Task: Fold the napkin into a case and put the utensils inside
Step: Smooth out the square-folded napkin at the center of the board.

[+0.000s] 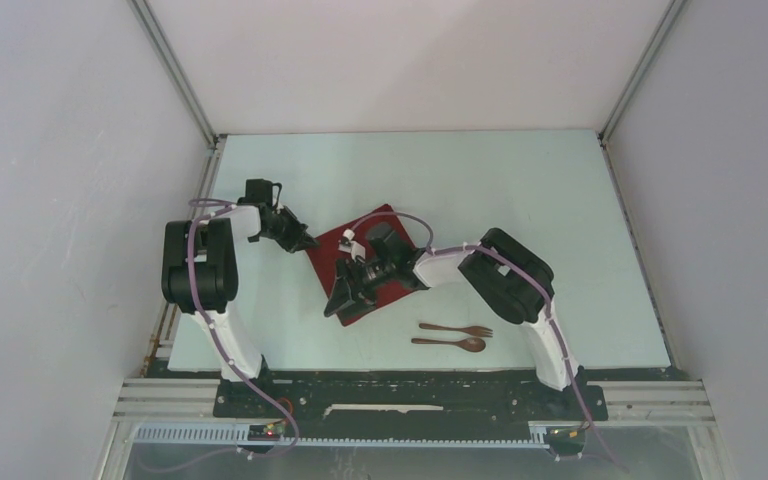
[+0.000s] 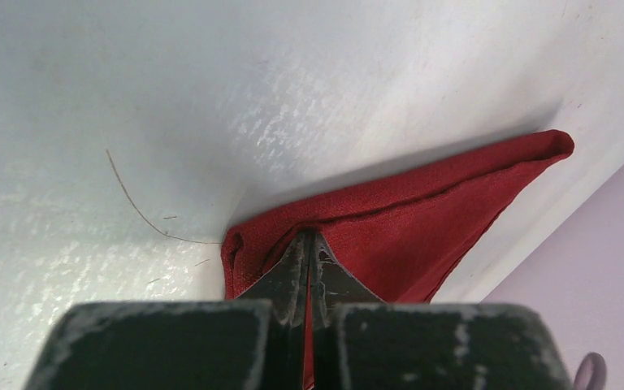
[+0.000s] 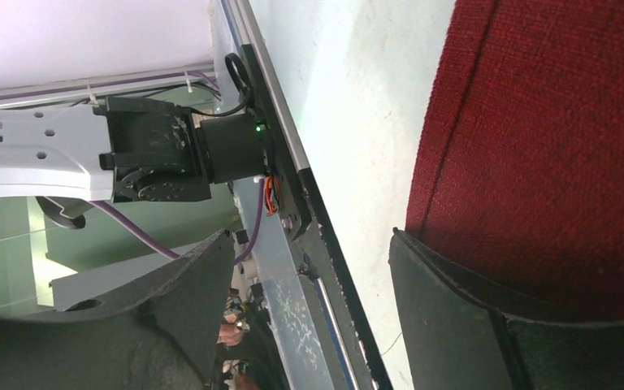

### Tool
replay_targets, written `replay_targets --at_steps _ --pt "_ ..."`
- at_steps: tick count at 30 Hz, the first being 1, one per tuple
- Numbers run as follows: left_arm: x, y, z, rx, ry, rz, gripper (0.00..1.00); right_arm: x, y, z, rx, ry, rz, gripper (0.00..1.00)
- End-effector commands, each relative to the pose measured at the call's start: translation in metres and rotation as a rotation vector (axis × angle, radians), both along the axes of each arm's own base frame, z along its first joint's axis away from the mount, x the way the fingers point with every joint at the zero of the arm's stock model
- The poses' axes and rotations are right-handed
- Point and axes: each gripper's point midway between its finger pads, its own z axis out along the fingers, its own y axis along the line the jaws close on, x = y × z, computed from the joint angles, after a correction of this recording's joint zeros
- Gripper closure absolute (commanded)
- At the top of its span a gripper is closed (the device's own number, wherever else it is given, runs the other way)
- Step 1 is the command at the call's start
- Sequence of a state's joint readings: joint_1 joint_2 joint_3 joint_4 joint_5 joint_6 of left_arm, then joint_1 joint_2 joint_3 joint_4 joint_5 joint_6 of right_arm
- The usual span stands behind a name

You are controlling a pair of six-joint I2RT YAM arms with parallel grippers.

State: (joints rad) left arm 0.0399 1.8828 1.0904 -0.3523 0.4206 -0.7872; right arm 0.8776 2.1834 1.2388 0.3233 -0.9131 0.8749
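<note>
Dark red napkin [image 1: 328, 262] folded double, corner pinched in left tool [image 2: 307, 241].

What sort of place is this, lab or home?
Most likely a robot lab test cell: plain white walls on metal frame posts, a pale table, and the left arm and right arm bolted to a rail at its near edge.

a pale green table [image 1: 520, 180] sat inside plain white wall panels [image 1: 60, 150], with slim aluminium posts [image 1: 175, 70] at the far corners. a black mounting plate [image 1: 410, 390] lined its near edge. the light was soft and even.
</note>
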Motion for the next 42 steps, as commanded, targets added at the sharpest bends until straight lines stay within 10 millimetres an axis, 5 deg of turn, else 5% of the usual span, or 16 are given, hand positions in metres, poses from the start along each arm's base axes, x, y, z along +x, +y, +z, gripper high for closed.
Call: replay_targets --at_steps 1,4,11,14,18,22,27,30,33,37,42 --pt "-0.007 0.006 -0.017 0.038 0.066 0.017 1.0 -0.001 0.004 0.049 0.075 -0.114 0.009 0.22" --pt "-0.007 0.007 -0.017 0.041 0.067 0.018 1.0 -0.006 0.005 0.041 0.065 -0.109 0.022 0.22" --pt "-0.006 0.008 -0.017 0.049 0.064 0.014 1.0 -0.009 0.0 -0.016 -0.034 -0.065 0.027 0.24" --pt "-0.004 0.01 -0.012 0.064 0.045 0.007 1.0 -0.005 -0.001 -0.011 -0.042 -0.103 0.013 0.23" --pt "-0.001 0.012 0.0 0.081 0.014 -0.023 1.0 -0.002 -0.004 0.02 -0.053 -0.185 0.004 0.23" --pt "0.005 0.014 0.037 0.11 -0.078 -0.04 0.95 0.0 -0.021 0.036 -0.205 -0.334 -0.014 0.22" --pt "0.01 0.013 0.124 0.123 -0.273 -0.06 0.57 0.023 -0.061 0.026 -0.685 -0.677 -0.118 0.23" --pt "0.002 0.027 0.16 0.219 -0.343 -0.048 0.49 0.021 -0.069 0.034 -0.865 -0.793 -0.114 0.24" --pt "-0.01 0.045 0.181 0.3 -0.382 -0.005 0.48 0.026 -0.06 0.04 -0.955 -0.853 -0.127 0.31" --pt "-0.023 0.07 0.199 0.398 -0.434 0.088 0.47 0.025 -0.039 0.04 -1.01 -0.892 -0.1 0.54" --pt "-0.034 0.094 0.215 0.492 -0.471 0.168 0.46 0.02 -0.023 0.031 -1.029 -0.86 -0.064 0.53"
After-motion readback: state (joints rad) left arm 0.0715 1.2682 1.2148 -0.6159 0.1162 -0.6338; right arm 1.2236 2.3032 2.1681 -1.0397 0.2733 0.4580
